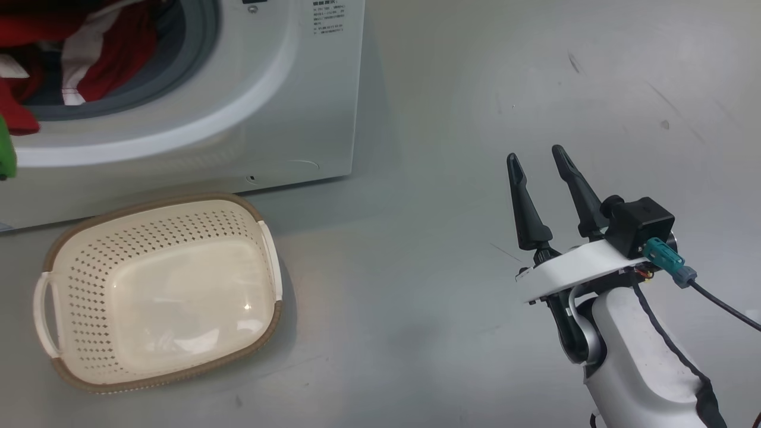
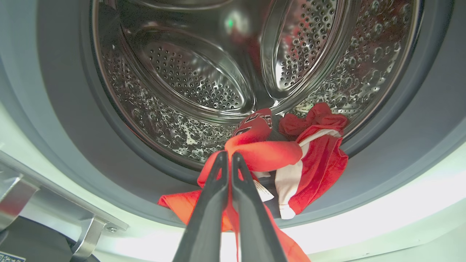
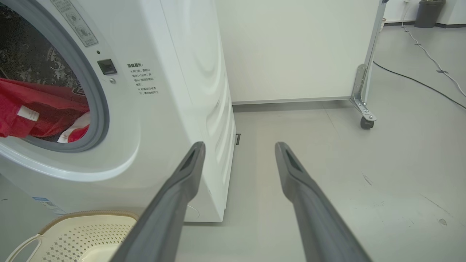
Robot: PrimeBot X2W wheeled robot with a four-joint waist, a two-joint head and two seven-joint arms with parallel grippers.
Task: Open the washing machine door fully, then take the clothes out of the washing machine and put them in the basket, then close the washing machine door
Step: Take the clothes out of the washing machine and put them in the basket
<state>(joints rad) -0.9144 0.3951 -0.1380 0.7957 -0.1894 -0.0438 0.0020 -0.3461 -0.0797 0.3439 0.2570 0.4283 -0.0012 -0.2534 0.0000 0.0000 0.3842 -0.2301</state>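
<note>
Left gripper (image 2: 227, 154): dark fingers pressed together on bright red, white-trimmed clothes (image 2: 320, 160), lower centre.
Right gripper (image 1: 535, 153): fingers spread, holding nothing, right of frame.
White washing machine (image 1: 285, 107): upper left, clothes spilling from its opening.
Cream perforated plastic basket (image 1: 148, 205): lower left, just below the machine.
</note>
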